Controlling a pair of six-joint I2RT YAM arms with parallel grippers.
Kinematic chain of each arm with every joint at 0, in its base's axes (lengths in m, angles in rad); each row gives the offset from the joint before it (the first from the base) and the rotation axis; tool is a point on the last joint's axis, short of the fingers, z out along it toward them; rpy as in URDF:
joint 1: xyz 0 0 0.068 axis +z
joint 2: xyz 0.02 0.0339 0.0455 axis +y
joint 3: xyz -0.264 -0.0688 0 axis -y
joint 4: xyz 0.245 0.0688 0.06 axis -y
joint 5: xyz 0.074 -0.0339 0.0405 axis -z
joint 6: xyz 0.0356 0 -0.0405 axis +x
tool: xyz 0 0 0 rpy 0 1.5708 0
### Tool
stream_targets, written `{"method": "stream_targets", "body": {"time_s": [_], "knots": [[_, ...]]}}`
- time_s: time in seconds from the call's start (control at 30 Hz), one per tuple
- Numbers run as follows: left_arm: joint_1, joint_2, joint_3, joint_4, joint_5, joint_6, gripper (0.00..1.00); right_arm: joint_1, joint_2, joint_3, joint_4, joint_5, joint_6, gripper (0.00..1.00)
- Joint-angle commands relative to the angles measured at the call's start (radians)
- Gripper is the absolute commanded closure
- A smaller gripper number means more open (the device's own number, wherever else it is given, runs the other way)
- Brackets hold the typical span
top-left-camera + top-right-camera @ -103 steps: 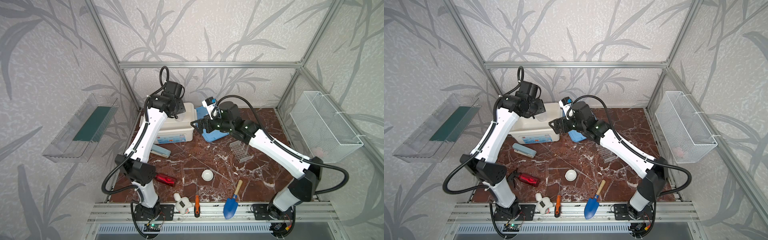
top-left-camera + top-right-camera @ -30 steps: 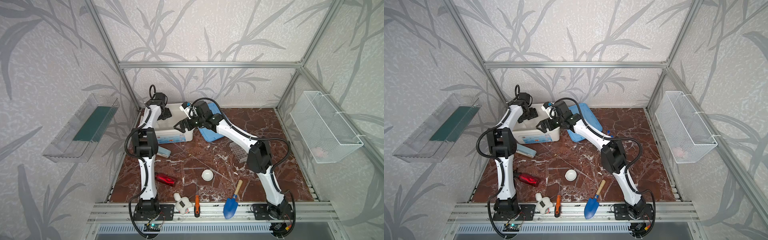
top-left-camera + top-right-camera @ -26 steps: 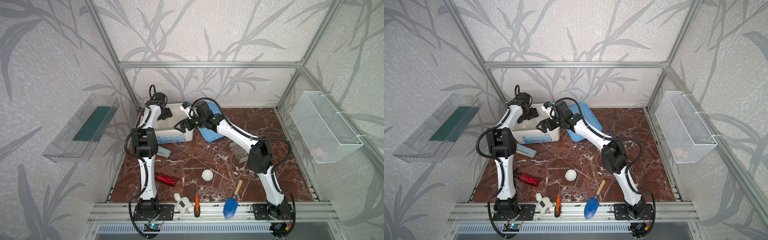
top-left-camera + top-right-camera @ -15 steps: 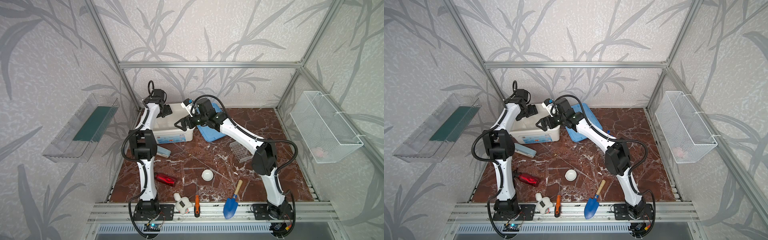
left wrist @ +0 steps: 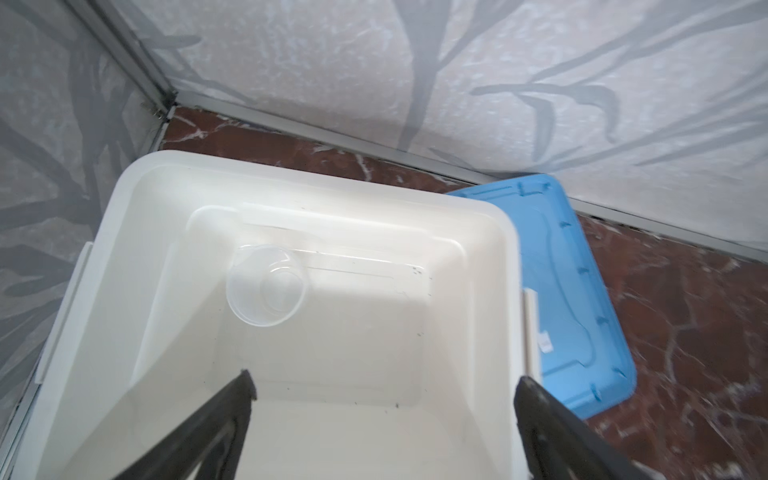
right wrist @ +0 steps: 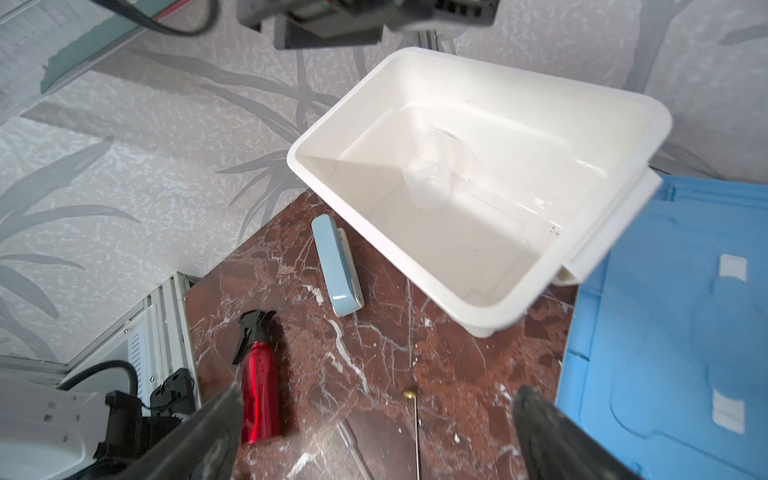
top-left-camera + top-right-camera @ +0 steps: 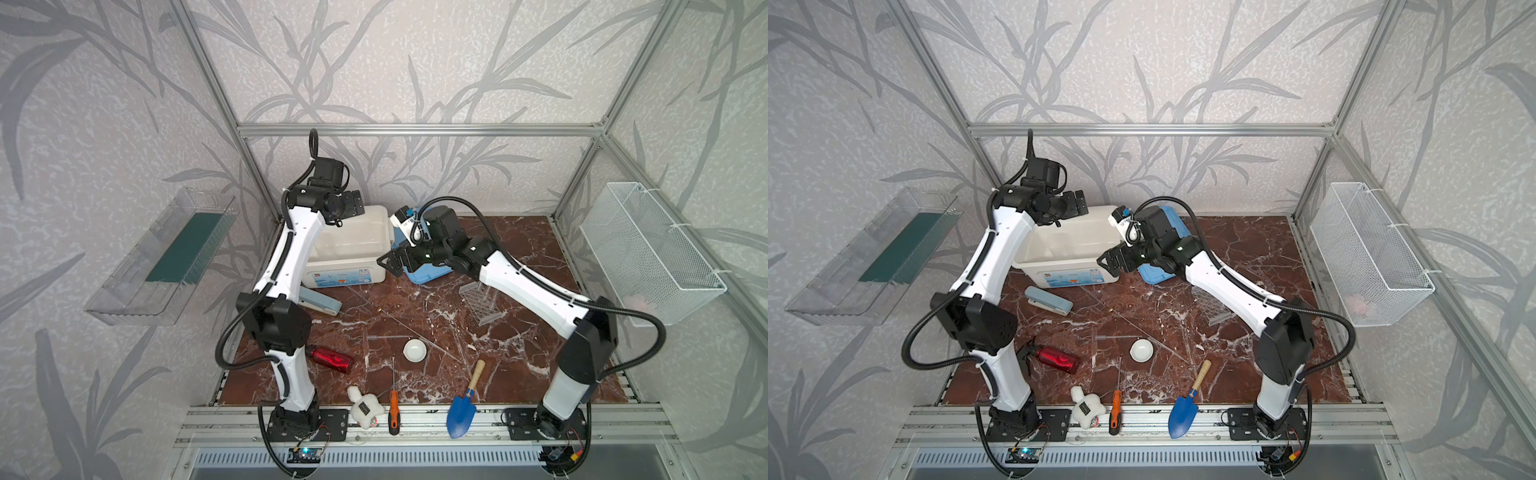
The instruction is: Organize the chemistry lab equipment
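Observation:
A clear measuring beaker (image 5: 266, 291) (image 6: 428, 174) stands inside the white bin (image 7: 376, 272) (image 7: 1067, 268) at the back left. My left gripper (image 7: 353, 205) (image 7: 1076, 203) (image 5: 384, 382) hangs open above the bin's back rim, holding nothing. Off the bin's right front corner, my right gripper (image 7: 390, 264) (image 7: 1111, 262) (image 6: 378, 395) is open and empty over the tabletop. Below it lies a thin rod (image 6: 415, 432). The clear grid rack (image 7: 482, 301) (image 7: 1214, 309) stands to the right under the right arm. A small white dish (image 7: 415, 349) (image 7: 1141, 350) and thin clear rods (image 7: 399, 322) lie mid-table.
A blue lid (image 7: 428, 272) lies right of the bin and a blue-grey stapler (image 7: 322, 302) in front of it. A red spray bottle (image 7: 332, 360), plush toy (image 7: 365, 409), orange screwdriver (image 7: 394, 411) and blue trowel (image 7: 462, 409) line the front. A wire basket (image 7: 648, 253) and clear shelf (image 7: 166, 257) hang on the side walls.
The right gripper has drawn back from over the bin to its right front corner. The left gripper has risen and shifted right above the bin. Both stay open.

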Motion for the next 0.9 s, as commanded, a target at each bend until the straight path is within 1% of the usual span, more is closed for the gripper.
{"method": "stream_targets", "body": {"time_s": [0.0, 0.07, 0.2, 0.33, 0.43, 0.53, 0.63, 0.7, 0.77, 0.87], "knots": [[-0.065, -0.093, -0.062, -0.07, 0.06, 0.069, 0.01, -0.004, -0.133, -0.106, -0.034, 0.05, -0.031, 0.01], [-0.106, -0.156, -0.126, -0.073, 0.094, 0.09, 0.01, -0.006, -0.218, -0.194, -0.059, 0.033, -0.045, 0.01], [-0.192, -0.283, -0.29, -0.035, 0.104, 0.151, 0.01, -0.006, -0.406, -0.382, -0.083, 0.038, -0.065, 0.01], [-0.273, -0.395, -0.463, -0.045, 0.135, 0.152, 0.01, -0.008, -0.58, -0.552, -0.119, 0.082, -0.069, 0.01], [-0.361, -0.445, -0.568, -0.08, 0.126, 0.125, 0.01, -0.012, -0.678, -0.635, -0.141, 0.08, -0.05, 0.01], [-0.451, -0.483, -0.71, -0.008, 0.197, 0.144, 0.01, -0.012, -0.735, -0.692, -0.148, 0.051, -0.034, 0.01], [-0.538, -0.495, -0.819, 0.052, 0.198, 0.157, 0.01, -0.012, -0.77, -0.738, -0.16, 0.012, -0.038, 0.01], [-0.587, -0.482, -0.864, 0.073, 0.164, 0.13, 0.01, -0.012, -0.797, -0.766, -0.164, -0.005, -0.041, 0.0], [-0.63, -0.453, -0.921, 0.13, 0.187, 0.099, 0.01, -0.011, -0.828, -0.782, -0.185, 0.025, -0.031, 0.0], [-0.717, -0.389, -0.969, 0.21, 0.196, 0.109, 0.01, -0.012, -0.863, -0.799, -0.205, 0.029, -0.029, 0.0]]}}
